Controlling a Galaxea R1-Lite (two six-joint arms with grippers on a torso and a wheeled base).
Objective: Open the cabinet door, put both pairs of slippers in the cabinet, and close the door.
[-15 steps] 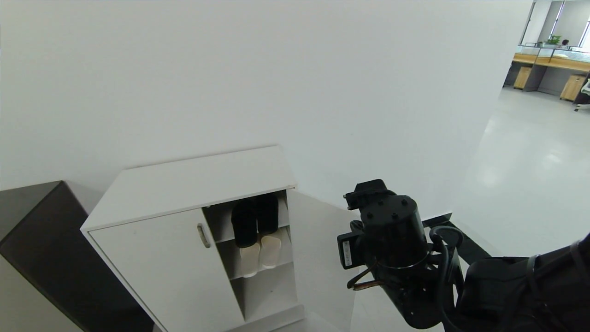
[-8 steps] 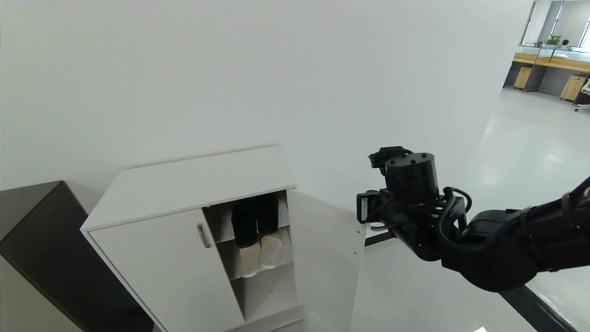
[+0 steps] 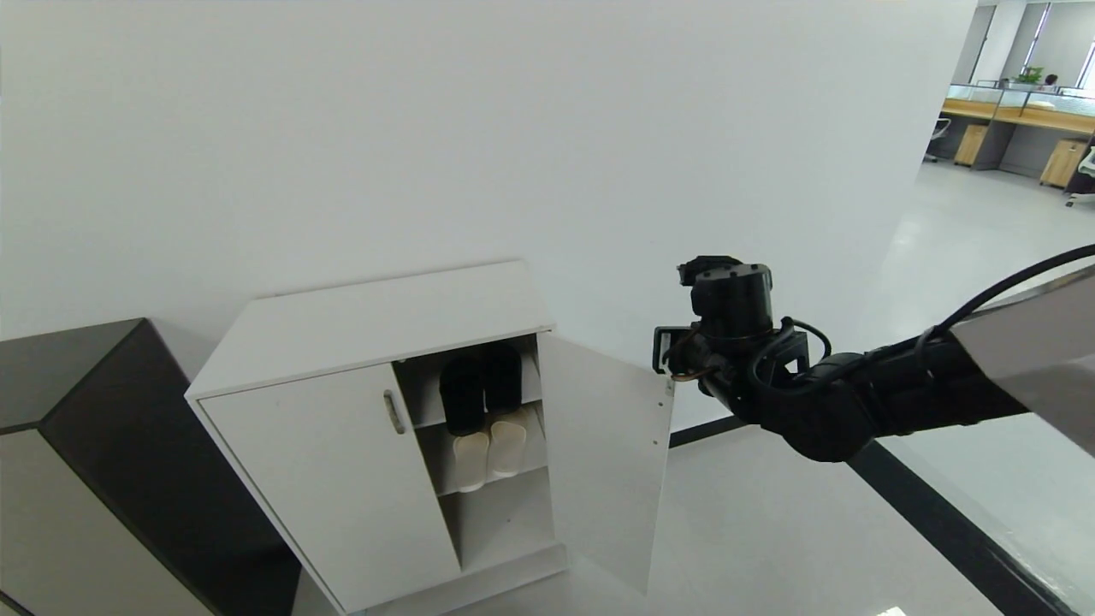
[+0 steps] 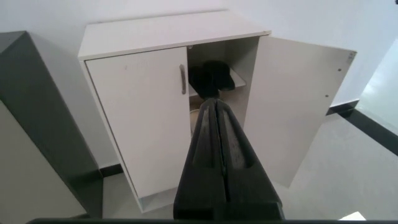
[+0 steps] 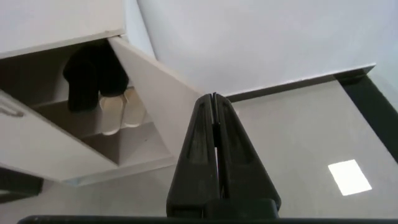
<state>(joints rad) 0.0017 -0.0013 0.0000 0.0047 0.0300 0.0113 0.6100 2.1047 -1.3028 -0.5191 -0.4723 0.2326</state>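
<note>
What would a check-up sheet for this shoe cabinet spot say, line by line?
Surface: grey floor, black stripe across it.
Job's things: white cabinet, right door open, left door shut; black slippers on upper shelf, white slippers on shelf below.
Clutter: nothing seen.
Grippers: left gripper shut, empty; right gripper shut, empty, near the open door.
Cables: black cable trailing behind right gripper.
Surroundings: white wall, dark cabinet, desks far off.
</note>
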